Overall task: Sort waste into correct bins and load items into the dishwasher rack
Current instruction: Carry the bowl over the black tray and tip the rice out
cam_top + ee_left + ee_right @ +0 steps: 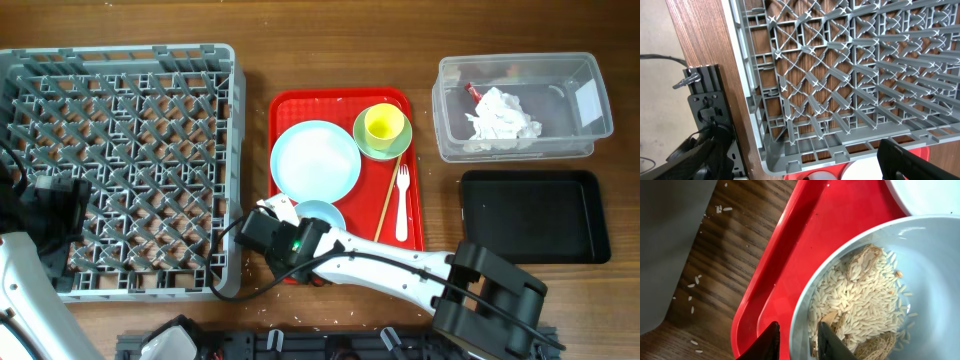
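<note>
The bowl [935,270] sits at the near left corner of the red tray [840,225], right at the right claw [797,340]. From the wrist only part of it shows: the frame cuts its right and lower sides. From overhead the right arm's wrist covers its near half. It stands upright, mouth up, with rice-like crumbs [865,305] heaped against the wall nearest the claw and a few brownish lumps [862,262] that are hard to identify.

Only the tips of the claw's fingers [771,341] show. One is outside the rim over the tray and the other is inside among the rice, so they straddle the rim. A sliver of red shows beside the outer one. I cannot tell whether they pinch the rim.

Just beyond the claw lies the plate [315,160], cut to a white corner in the wrist view. Farther off stands the cup [384,123] on the saucer [362,142]. The chopsticks [388,195] slant lengthwise from the tray's near edge up toward the saucer. The fork [401,205] lies alongside them, tines pointing away.

Stray grains [692,285] dot the tabletop [740,230] outside the tray.

Well beyond the fork, the clear tub [590,125] holds the napkin [500,118] and the red scrap [472,90], and the black tray [535,215] lies nearer.

On the claw's other side is the rack [120,100]. The left claw [60,225] hangs over it with its fingers wide apart, holding nothing
</note>
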### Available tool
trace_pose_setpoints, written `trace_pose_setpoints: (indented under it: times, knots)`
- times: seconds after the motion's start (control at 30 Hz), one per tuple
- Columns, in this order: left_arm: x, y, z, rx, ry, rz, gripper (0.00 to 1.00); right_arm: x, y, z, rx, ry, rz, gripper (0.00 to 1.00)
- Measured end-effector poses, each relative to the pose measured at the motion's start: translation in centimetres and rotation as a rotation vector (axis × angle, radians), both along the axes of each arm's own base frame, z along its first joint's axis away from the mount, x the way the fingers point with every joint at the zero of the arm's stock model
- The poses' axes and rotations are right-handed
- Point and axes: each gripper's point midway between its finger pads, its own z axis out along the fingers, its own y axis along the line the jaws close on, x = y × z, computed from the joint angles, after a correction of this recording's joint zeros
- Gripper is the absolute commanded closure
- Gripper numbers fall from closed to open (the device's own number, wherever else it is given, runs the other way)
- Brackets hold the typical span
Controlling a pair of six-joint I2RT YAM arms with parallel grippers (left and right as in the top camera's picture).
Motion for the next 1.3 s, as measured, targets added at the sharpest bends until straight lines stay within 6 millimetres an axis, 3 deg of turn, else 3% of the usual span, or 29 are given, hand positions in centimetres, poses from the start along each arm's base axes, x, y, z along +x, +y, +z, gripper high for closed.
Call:
trace_pose_setpoints:
  times: [0.07, 0.1, 0.23, 0.43, 0.63, 0.77, 0.87, 1.0, 1.2, 1.3]
  knots:
    - [0.0, 0.0, 0.0, 0.0, 0.0, 0.0, 0.0, 0.0, 0.0, 0.0, -0.001, 0.0, 0.0, 0.94]
    - [0.0, 0.0, 0.0, 0.0, 0.0, 0.0, 0.0, 0.0, 0.0, 0.0, -0.002, -0.003, 0.0, 0.95]
    - [0.0, 0.0, 0.0, 0.0, 0.0, 0.0, 0.0, 0.3, -0.4, 0.1, -0.022, -0.018, -0.005, 0.96]
    - [0.0, 0.0, 0.0, 0.001, 0.0, 0.0, 0.0, 1.0, -3.3, 2.0, -0.186, -0.056, -0.031, 0.96]
    - [0.0, 0.0, 0.0, 0.0, 0.0, 0.0, 0.0, 4.2, -6.5, 4.8, -0.246, -0.067, -0.233, 0.96]
    - [0.0, 0.0, 0.0, 0.0, 0.0, 0.0, 0.0, 7.7, -12.2, 7.1, -0.227, -0.026, -0.468, 0.96]
    - [0.0, 0.0, 0.0, 0.0, 0.0, 0.0, 0.0, 10.9, -18.4, 11.8, -0.085, -0.022, -0.671, 0.96]
    - [0.0, 0.0, 0.0, 0.0, 0.0, 0.0, 0.0, 12.7, -27.9, 16.0, 0.084, 0.0, -0.856, 0.96]
    - [0.0, 0.0, 0.0, 0.0, 0.001, 0.001, 0.0, 11.1, -38.7, 15.5, 0.264, 0.125, -1.03, 0.96]
    - [0.0, 0.0, 0.0, 0.0, 0.001, 0.001, 0.0, 10.0, -40.5, 13.9, 0.358, 0.168, -1.066, 0.96]
